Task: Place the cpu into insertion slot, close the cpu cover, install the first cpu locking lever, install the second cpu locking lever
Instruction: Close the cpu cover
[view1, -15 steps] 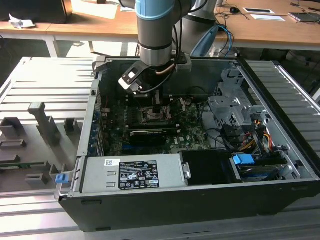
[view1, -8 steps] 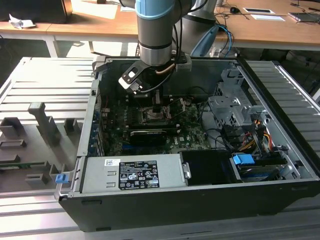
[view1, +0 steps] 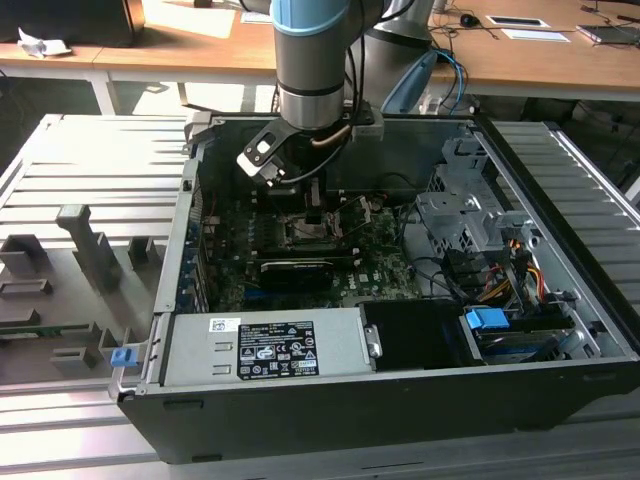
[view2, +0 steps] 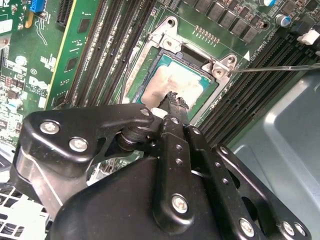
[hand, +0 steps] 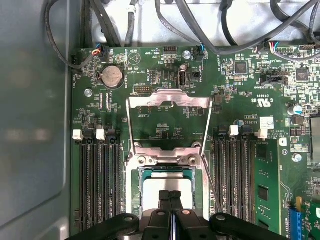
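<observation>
Wooden desks (view1: 200, 50) far behind; nearer, on a grey slatted metal table (view1: 90, 160), an open computer case (view1: 560, 290) lying flat with its green motherboard (view1: 380, 270) exposed. Along the near edge, toward the exterior view's left, a grey power supply box (view1: 265, 345); toward the exterior view's right, a drive bay with a blue tab (view1: 488, 322). Reaching straight down into the far half of the case, the arm (view1: 312, 60), with the gripper (view1: 315, 212) low over the middle of the board. Seen in both wrist views with the two black fingers (hand: 164, 200) pressed together, tips right at the face of the cpu (view2: 167, 80); contact itself impossible to judge. Already seated flat in the insertion slot (view2: 197, 54), that silvery-tan chip, with rows of black memory slots (hand: 100, 185) on either side. Not yet closed, the cpu cover (hand: 167, 98): swung up on its hinge, away from the socket, with bare board visible through its window in the first wrist view. Unlatched too, one thin wire locking lever (view2: 280, 66), angling out free from a corner of the socket frame.
</observation>
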